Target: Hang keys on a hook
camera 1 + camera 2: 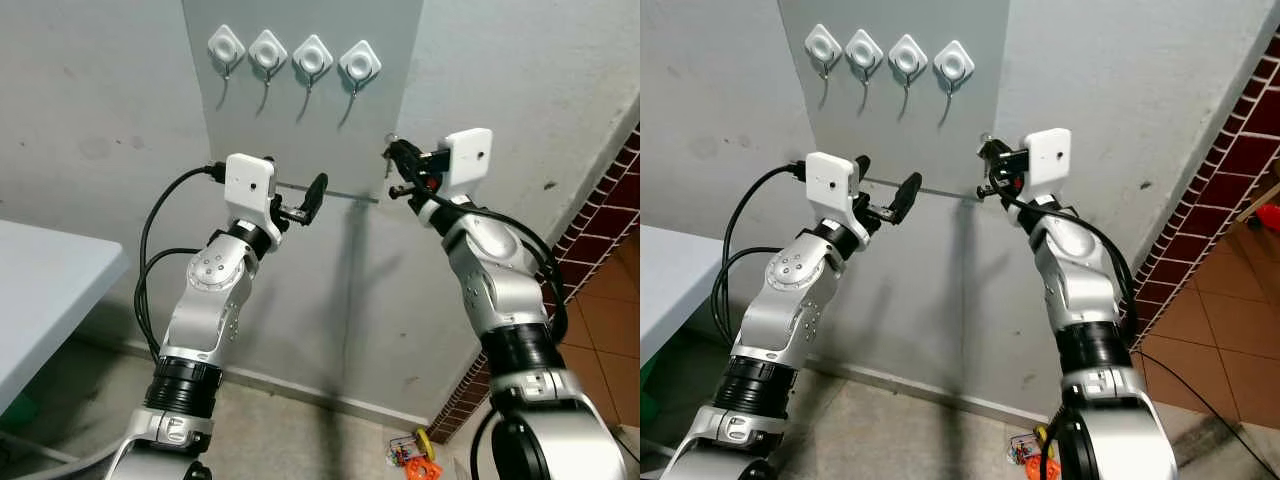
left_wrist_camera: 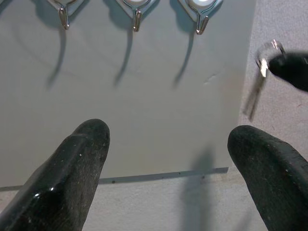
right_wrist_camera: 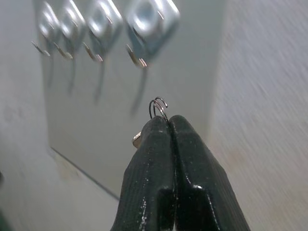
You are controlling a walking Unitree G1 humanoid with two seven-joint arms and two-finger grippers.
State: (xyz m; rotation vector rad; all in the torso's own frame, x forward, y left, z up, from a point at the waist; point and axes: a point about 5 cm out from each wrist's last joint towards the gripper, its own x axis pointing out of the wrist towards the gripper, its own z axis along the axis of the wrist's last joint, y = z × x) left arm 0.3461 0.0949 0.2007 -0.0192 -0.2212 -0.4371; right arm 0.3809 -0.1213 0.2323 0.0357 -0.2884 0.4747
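Observation:
Four white diamond-shaped hooks (image 1: 313,56) sit in a row at the top of a grey panel (image 1: 300,130) on the wall. My right gripper (image 1: 393,152) is raised just right of the panel and below the rightmost hook (image 3: 144,21). It is shut on the key ring (image 3: 158,107), with a key (image 2: 262,65) dangling under the fingertips. My left gripper (image 1: 293,175) is open and holds nothing. It points at the panel's lower part, below the hooks and to the left of the keys.
A white table (image 1: 40,290) stands at the left. A red brick wall (image 1: 610,230) runs along the right side. Small colourful items (image 1: 415,455) lie on the floor by the wall's foot. Black cables (image 1: 150,260) loop off the left arm.

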